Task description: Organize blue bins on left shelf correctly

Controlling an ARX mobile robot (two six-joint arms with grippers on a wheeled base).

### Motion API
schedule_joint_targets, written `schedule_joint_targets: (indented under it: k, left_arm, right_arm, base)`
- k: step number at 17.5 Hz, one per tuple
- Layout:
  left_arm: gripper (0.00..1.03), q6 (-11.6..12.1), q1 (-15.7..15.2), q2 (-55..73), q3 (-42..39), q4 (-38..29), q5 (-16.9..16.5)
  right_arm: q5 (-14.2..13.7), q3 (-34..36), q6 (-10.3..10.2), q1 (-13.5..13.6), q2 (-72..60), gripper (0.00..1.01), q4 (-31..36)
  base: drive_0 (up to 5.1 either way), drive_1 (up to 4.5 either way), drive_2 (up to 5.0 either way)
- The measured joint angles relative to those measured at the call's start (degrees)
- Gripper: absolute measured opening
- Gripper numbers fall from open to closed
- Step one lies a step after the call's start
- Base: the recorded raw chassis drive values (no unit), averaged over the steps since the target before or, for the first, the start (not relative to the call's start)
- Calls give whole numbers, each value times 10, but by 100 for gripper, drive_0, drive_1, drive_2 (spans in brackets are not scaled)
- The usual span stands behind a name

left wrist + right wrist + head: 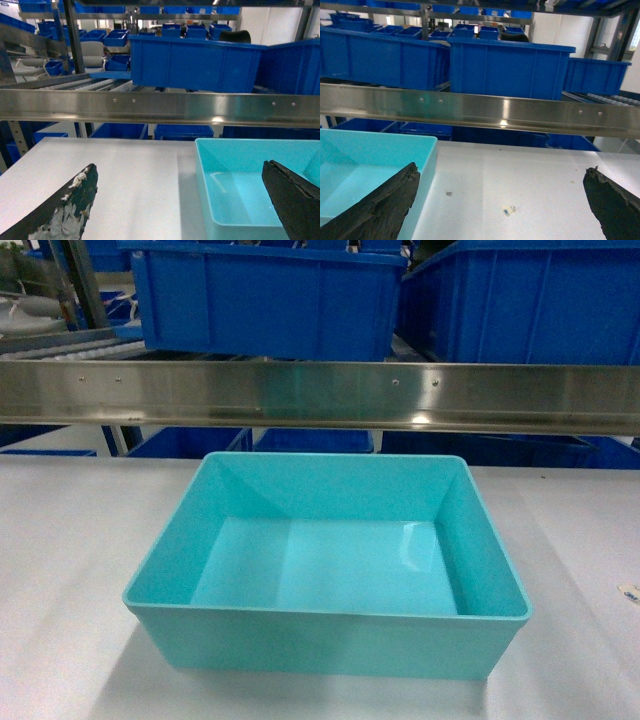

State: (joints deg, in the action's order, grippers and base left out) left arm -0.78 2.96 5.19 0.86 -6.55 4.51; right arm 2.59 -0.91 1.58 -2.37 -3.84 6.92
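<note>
One light turquoise blue bin (pixel 330 565) stands empty and upright on the white tabletop (pixel 70 560), just in front of the steel beam of the shelf (pixel 320 395). The left wrist view shows it as the bin (pixel 240 185) at lower right, the right wrist view as the bin (pixel 365 165) at lower left. My left gripper (pixel 180 202) is open, held back from the bin and pointing level, well above the table. My right gripper (pixel 502 207) is open to the right of the bin, holding nothing. Neither gripper shows in the head view.
Dark royal-blue crates (pixel 270 295) sit on the roller rails behind the beam, with more crates (pixel 310 440) on the level below. A small paper scrap (pixel 508 210) lies on the table right of the bin. Another label scrap (pixel 630 592) lies at the table's right edge.
</note>
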Motion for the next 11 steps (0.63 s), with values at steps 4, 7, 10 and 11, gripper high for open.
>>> schedule_joint_targets:
  k: [4,7,10,11]
  left_arm:
    - [98,13,0,359,48,-269,50]
    - [98,52,30,669,155,-364,99]
    - [98,53,26,694,159,-404,101]
    - [98,53,24,707,165,-410,101]
  right_arm:
    - [-28,-49,43,16,-288,98,226]
    - [-112,-156,103,111,-537,98,274]
    - [-112,-156,105,112,-539,98,277]
    - [-115,-156,107,116,-544,98,285]
  base:
    - [0,0,0]
    - [0,0,0]
    - [0,0,0]
    - [0,0,0]
